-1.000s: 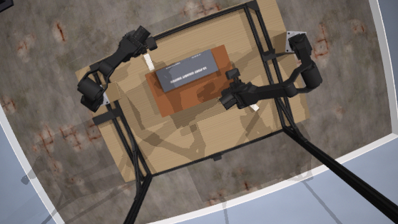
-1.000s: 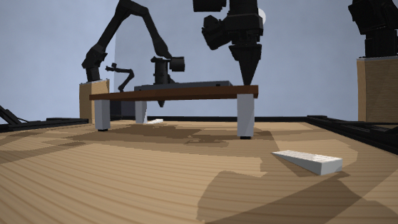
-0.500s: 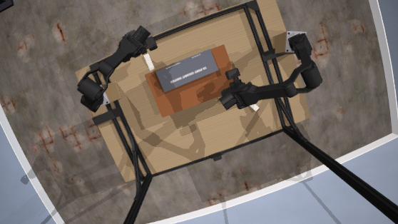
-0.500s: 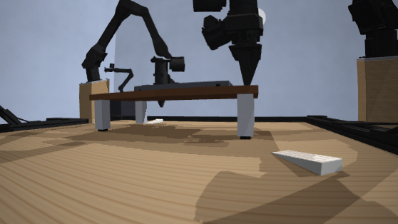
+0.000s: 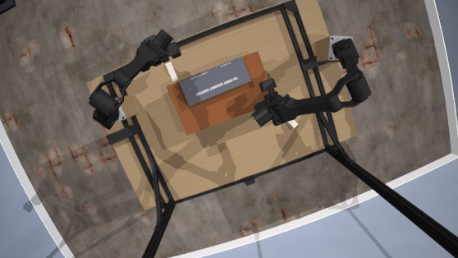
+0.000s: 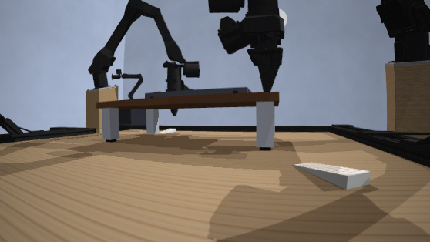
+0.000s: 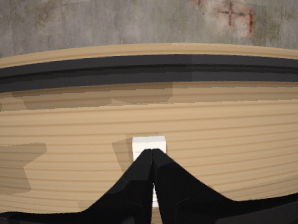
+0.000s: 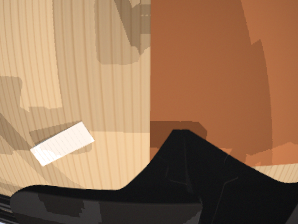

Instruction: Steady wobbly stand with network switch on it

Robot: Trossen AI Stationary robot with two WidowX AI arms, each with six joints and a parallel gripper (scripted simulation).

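Top view, left to right: left gripper [image 5: 164,53] [image 6: 174,112] [image 7: 152,151] shut, empty, above one white wedge [image 5: 171,71] [image 6: 168,131] [image 7: 149,141]; stand [image 5: 213,119] [image 6: 185,101] [image 8: 200,65] on table [image 5: 246,152] [image 6: 154,193] [image 7: 75,125] [image 8: 30,50], network switch [image 5: 215,81] [image 6: 200,92] lying on it; right gripper [image 5: 272,98] [image 6: 267,90] [image 8: 181,132] shut, empty, at stand's edge; second wedge [image 5: 293,123] [image 6: 335,173] [image 8: 62,144] flat on table, apart from stand

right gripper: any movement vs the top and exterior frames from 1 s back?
No visible movement: in the exterior view the right gripper keeps its place over the same corner of the stand.
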